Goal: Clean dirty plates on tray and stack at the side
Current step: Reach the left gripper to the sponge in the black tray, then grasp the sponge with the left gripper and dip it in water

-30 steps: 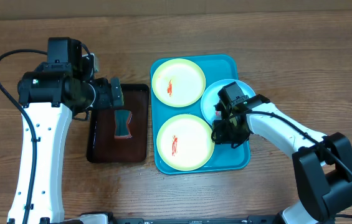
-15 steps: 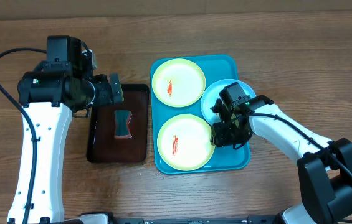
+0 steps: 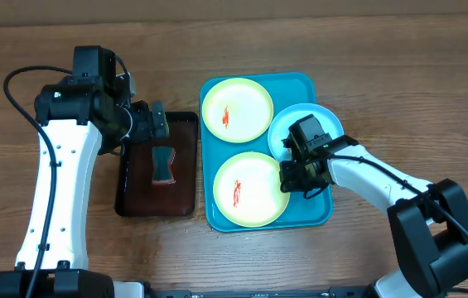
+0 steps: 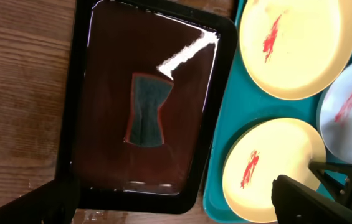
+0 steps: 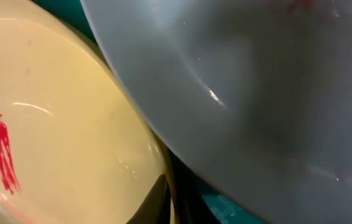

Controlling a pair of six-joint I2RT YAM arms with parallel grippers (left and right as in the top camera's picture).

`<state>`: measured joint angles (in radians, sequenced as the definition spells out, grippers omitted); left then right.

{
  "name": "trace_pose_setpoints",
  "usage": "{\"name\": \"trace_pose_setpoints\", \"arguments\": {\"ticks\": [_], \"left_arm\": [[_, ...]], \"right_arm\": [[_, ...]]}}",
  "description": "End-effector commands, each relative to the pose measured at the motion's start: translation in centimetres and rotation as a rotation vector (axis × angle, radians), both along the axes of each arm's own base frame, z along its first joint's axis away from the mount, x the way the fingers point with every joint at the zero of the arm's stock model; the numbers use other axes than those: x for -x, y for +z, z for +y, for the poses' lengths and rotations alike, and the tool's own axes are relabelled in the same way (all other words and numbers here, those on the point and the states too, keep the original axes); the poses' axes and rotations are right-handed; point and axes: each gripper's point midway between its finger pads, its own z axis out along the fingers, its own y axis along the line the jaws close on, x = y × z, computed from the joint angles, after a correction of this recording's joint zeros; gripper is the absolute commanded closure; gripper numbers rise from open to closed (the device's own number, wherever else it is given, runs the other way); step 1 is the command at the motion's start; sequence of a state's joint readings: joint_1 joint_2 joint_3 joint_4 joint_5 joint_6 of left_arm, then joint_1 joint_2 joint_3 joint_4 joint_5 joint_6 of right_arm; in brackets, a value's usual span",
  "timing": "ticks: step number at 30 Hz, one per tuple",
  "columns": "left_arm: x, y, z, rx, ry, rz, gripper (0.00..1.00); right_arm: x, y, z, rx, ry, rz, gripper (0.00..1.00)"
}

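Right fingers (image 3: 290, 180) since closed at near plate (image 3: 250, 189) rim, grip obscured; left fingers (image 4: 306, 199) spread, cropped.

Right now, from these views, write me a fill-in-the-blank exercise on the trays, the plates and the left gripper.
1. Counting the white plate, the turquoise tray holds ___ plates.
2. The upper yellow plate and the lower yellow plate each carry a ___ smear.
3. The black tray holds a sponge, and the left gripper by it has its jaws ___.
Missing words: three; red; open.
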<state>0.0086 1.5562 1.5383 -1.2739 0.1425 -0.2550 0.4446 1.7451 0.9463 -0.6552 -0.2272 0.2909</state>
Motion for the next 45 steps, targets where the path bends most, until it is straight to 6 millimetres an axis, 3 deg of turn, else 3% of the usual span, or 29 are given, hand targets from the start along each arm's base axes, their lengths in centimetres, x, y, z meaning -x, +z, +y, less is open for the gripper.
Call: {"name": "trace_pose_setpoints", "arguments": {"ticks": [1,5,10,16,19,24,28,33,42,45], "left_arm": [[0.0,-0.2,0.8,-0.041,0.014,0.011,0.05],[0.4,-2.5,0.8,-0.039,0.02,0.069,0.11],[0.4,-7.6,1.0,-0.051,0.025,0.156,0.2],[0.0,-13.5,0.1,-0.012,0.013,0.28,0.36],[0.1,-16.1,-0.6,-0.011,-0.007,0.345,0.49],[0.4,-19.2,-1.8,-0.027,-0.046,0.414,0.82],[0.2,-20.0,-2.0,-0.033,-0.051,0.418,0.96],[-0.4,-19.4,-2.1,-0.029,-0.052,0.407,0.96],[-2.2,-13.5,-1.6,-0.07,-0.054,0.345,0.96],[-2.3,-13.0,-1.3,-0.087,-0.055,0.335,0.96]], "right_arm": [[-1.0,-1.0,-2.5,0.138,-0.101,-0.03,0.95],[-1.4,-0.9,-2.3,0.132,-0.105,-0.043,0.96],[-1.5,-0.9,-2.3,0.13,-0.104,-0.046,0.95],[-1.5,-0.9,-2.5,0.141,-0.098,-0.049,0.95],[-1.5,-0.9,-2.5,0.142,-0.099,-0.049,0.95],[-1.4,-0.9,-2.5,0.144,-0.098,-0.046,0.95],[-1.2,-1.0,-2.6,0.147,-0.098,-0.039,0.95],[-1.2,-1.0,-2.6,0.147,-0.098,-0.038,0.95],[-1.2,-1.0,-2.6,0.147,-0.098,-0.038,0.94],[-1.2,-1.0,-2.6,0.148,-0.098,-0.038,0.95]]}}
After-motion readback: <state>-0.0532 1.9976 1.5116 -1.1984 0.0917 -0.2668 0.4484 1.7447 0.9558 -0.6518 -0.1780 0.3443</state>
